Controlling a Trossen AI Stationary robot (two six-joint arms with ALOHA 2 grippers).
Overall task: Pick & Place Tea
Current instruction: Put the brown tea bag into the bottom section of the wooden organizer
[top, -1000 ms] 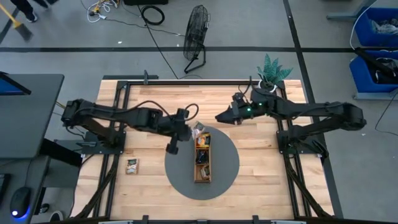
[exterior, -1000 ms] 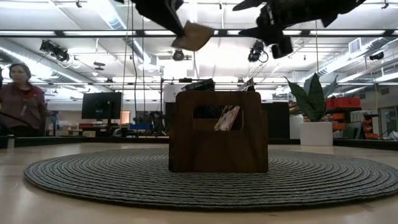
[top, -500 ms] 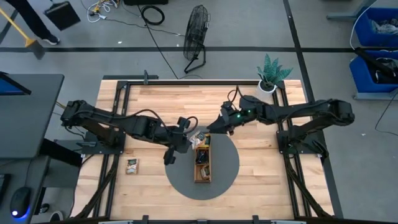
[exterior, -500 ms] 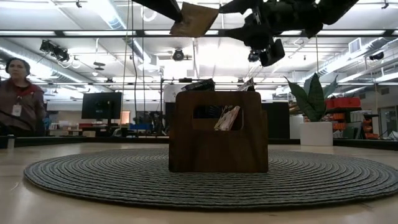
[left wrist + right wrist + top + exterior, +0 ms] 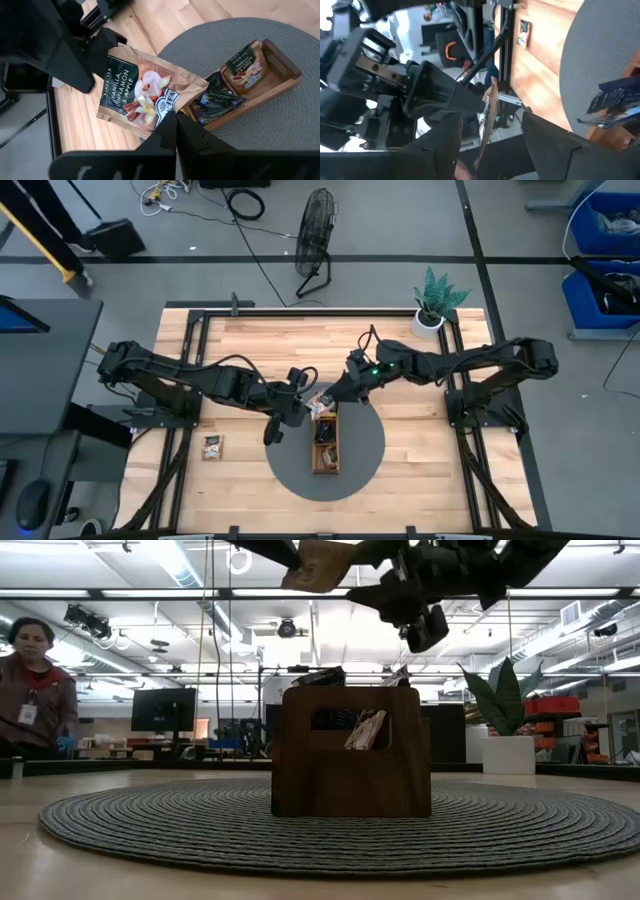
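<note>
Holding a tan tea sachet [image 5: 145,90] between the shut fingers of my left gripper [image 5: 175,131], I have it clamped by one edge in the air above the far end of the wooden tray [image 5: 326,432], clear of the round grey mat [image 5: 362,465] beneath. From the left wrist camera the packet fans away from my jaws, its printed face towards the lens, and just past it sit the dark fingers of my right gripper [image 5: 490,131], at the packet's far edge. My right jaws stand wide apart, and in the right wrist view the sachet shows edge-on in the gap between them; I cannot tell whether either finger touches it yet. In the low view both grippers hang high over the tray, the sachet tilted between them. Beyond my left jaws the tray holds more tea: a second tan sachet [image 5: 243,66] leaning in one compartment and dark blue ones [image 5: 216,97] in the next one, closer to my jaws. One more sachet [image 5: 212,446] lies flat on the bare table [image 5: 250,350], well apart from both grippers, off the mat on the left arm's side. A potted plant [image 5: 434,297] stands at the table's far corner behind my right arm, and a person [image 5: 35,685] is visible in the room beyond
</note>
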